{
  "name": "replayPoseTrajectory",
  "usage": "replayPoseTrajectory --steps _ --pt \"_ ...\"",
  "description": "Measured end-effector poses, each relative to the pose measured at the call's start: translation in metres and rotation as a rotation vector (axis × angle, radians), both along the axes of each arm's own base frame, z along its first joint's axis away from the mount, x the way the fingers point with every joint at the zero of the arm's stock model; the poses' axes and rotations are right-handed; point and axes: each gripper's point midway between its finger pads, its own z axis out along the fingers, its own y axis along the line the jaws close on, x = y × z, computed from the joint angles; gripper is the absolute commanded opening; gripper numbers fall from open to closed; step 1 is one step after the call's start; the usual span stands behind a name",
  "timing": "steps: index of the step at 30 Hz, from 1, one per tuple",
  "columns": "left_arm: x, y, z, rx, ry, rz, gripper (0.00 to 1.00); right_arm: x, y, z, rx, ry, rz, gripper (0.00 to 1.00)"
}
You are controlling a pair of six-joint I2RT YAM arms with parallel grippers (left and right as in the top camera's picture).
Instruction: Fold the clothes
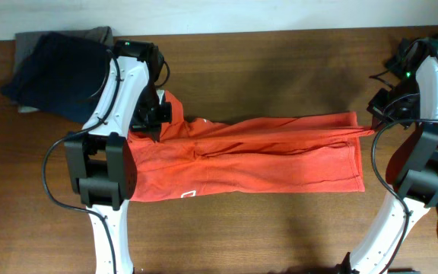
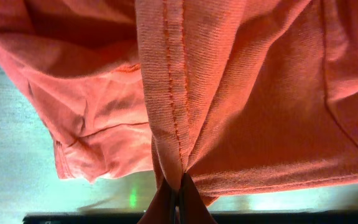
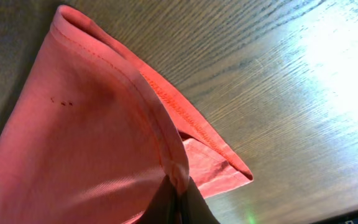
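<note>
- The tabletop [image 1: 280, 228] carries the red-orange T-shirt [image 1: 265, 156], stretched in a long band from the left fingers [image 2: 191, 208] to the right fingers [image 3: 197, 211].
- A heap of dark garments [image 1: 52, 65] lies beyond the left fingers, apart from the shirt.
- The left fingers are pressed together, pinching a stitched hem.
- The right fingers likewise pinch a hem corner, raised off the wood.
- The step looks like a lengthwise fold. Next, both grippers should open and let the held edge drop onto the shirt.
- A small white mark [image 1: 188, 195] near the left fingers is too small to read.
</note>
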Motion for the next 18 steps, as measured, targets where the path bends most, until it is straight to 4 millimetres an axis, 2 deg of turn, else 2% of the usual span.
replayPoseTrajectory --steps 2,4,5,6,7,8,9,11,15,17,18 --pt "-0.004 0.001 -0.002 0.006 0.015 -0.003 0.03 -0.002 0.0 0.0 -0.002 0.008 0.001 0.05" --pt "-0.01 0.003 -0.007 0.013 0.042 -0.005 0.08 -0.004 0.0 0.001 -0.002 0.017 0.002 0.06" --pt "-0.014 0.004 -0.01 0.016 0.059 -0.005 0.2 -0.005 0.0 0.001 -0.003 0.021 0.003 0.06" --pt "-0.019 0.005 -0.013 0.021 0.08 -0.01 0.35 -0.006 -0.001 0.001 -0.008 0.026 0.005 0.09" --pt "-0.023 0.006 -0.016 0.027 0.095 -0.016 0.39 -0.006 -0.002 0.001 -0.014 0.029 0.006 0.18" --pt "-0.026 0.008 -0.018 0.029 0.11 -0.027 0.44 -0.007 -0.003 0.001 -0.019 0.033 0.003 0.34" --pt "-0.03 0.009 -0.02 0.033 0.124 -0.034 0.49 -0.008 -0.004 0.001 -0.025 0.036 0.003 0.4" --pt "-0.035 0.011 -0.023 0.038 0.146 -0.048 0.49 -0.009 -0.006 0.001 -0.034 0.039 0.01 0.4" --pt "-0.033 0.012 -0.025 0.038 0.137 -0.064 0.41 -0.009 -0.007 0.001 -0.04 0.043 0.012 0.41" --pt "-0.032 0.012 -0.026 0.037 0.132 -0.065 0.39 -0.01 -0.007 0.001 -0.04 0.045 0.012 0.44" --pt "-0.031 0.012 -0.025 0.036 0.128 -0.067 0.39 -0.01 -0.007 0.001 -0.039 0.045 0.012 0.49"
